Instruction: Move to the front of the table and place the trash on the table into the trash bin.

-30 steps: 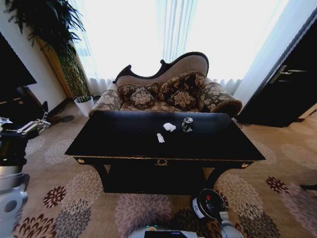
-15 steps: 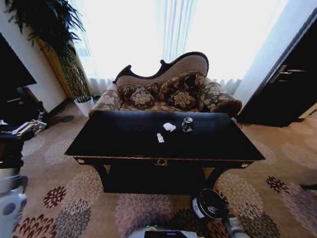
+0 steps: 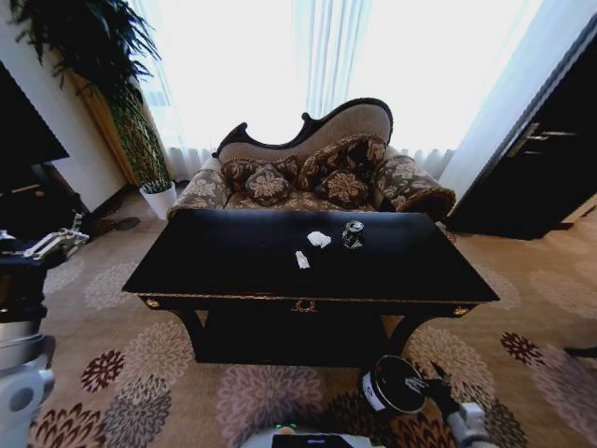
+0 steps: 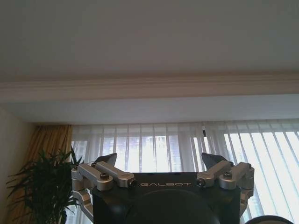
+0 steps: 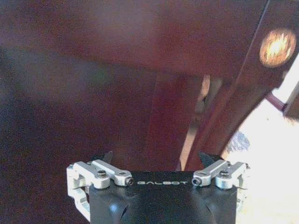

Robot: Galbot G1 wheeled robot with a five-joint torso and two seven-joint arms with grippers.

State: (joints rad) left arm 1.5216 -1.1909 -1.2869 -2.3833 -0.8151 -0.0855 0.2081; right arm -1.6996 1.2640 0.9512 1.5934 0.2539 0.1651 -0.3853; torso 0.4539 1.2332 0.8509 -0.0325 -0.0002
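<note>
The glossy black table (image 3: 224, 266) with gold trim stands square before me. On its top lie the trash items: a dark drink can (image 3: 353, 233), a crumpled white paper wad (image 3: 319, 239) and a small white scrap (image 3: 302, 259). The round dark trash bin (image 3: 394, 385) with a white label sits on the carpet below the table's front right. My right gripper (image 3: 440, 385) is low, just right of the bin; in the right wrist view it (image 5: 156, 156) is open, facing dark wood. My left gripper (image 3: 70, 233) is raised at the far left; in the left wrist view it (image 4: 161, 158) is open, pointing at the ceiling.
A patterned sofa (image 3: 317, 177) stands behind the table, under bright curtained windows. A tall plant in a white pot (image 3: 159, 196) is at the back left, a dark door (image 3: 546, 159) at the right. Flowered carpet (image 3: 140, 373) surrounds the table.
My right arm has risen beside the bin. The left arm has shifted slightly. Table and trash have not moved.
</note>
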